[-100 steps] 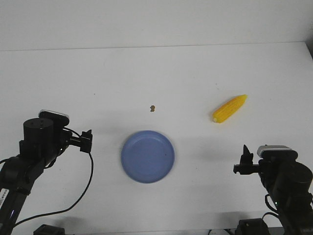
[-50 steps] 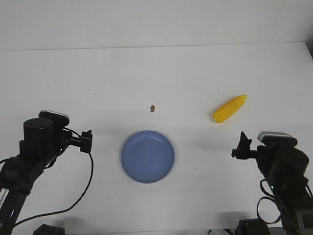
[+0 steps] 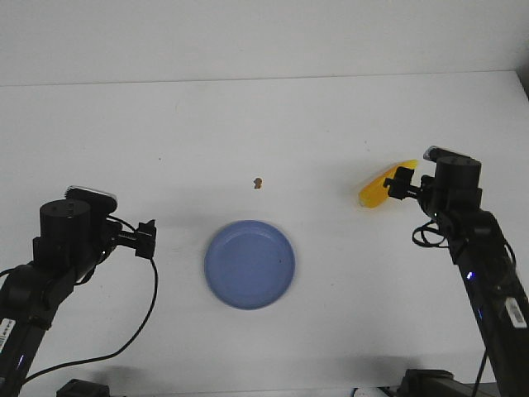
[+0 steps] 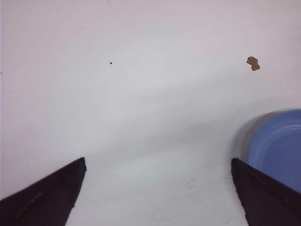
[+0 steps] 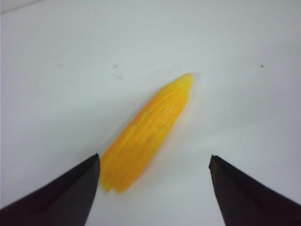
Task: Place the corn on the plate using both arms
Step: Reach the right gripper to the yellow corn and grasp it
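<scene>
The yellow corn (image 3: 374, 189) lies on the white table at the right, partly covered by my right gripper (image 3: 399, 182). In the right wrist view the corn (image 5: 148, 132) lies slanted, its blunt end close to one open fingertip (image 5: 84, 181); the right gripper (image 5: 154, 162) is open and empty. The blue plate (image 3: 250, 264) sits in the middle front. My left gripper (image 3: 149, 237) is open and empty, left of the plate. In the left wrist view the left gripper (image 4: 159, 162) is open over bare table, with the plate's rim (image 4: 263, 141) at the edge.
A small brown speck (image 3: 259, 182) lies on the table beyond the plate; it also shows in the left wrist view (image 4: 253, 62). The table's back edge meets a white wall. Black cables hang from both arms.
My right arm has swung forward from the front right corner to the corn, its open gripper now over the cob. The left arm, plate and corn have not moved.
</scene>
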Robot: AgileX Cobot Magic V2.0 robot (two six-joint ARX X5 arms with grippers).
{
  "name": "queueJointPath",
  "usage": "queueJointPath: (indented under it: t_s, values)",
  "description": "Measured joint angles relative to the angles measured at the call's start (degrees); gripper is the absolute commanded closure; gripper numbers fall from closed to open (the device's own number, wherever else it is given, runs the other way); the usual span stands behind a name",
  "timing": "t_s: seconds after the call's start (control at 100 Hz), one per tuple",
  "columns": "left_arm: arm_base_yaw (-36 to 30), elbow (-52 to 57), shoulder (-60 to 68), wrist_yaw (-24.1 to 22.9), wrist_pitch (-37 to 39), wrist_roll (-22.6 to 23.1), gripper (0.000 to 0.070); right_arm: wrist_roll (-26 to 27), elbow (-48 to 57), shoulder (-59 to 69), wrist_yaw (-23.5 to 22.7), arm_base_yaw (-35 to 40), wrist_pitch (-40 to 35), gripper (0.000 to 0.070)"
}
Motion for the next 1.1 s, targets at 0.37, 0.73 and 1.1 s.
queueJointPath:
  t_s: [0.37, 0.73, 1.1]
  values:
    - [0.00, 0.00, 0.00, 0.00, 0.00, -0.48, 0.0070, 2.62, 6.73, 14.93, -1.77, -1.73, 3.19, 0.0213]
    - [0.00, 0.00, 0.00, 0.00, 0.00, -1.07, 0.0070, 4.72, 6.73, 20.41, -2.45, -1.64, 5.75, 0.0214]
    - [0.00, 0.00, 0.00, 0.00, 0.02, -1.07, 0.0070, 5.66, 6.73, 22.67, -4.22, -0.42, 6.67, 0.0214]
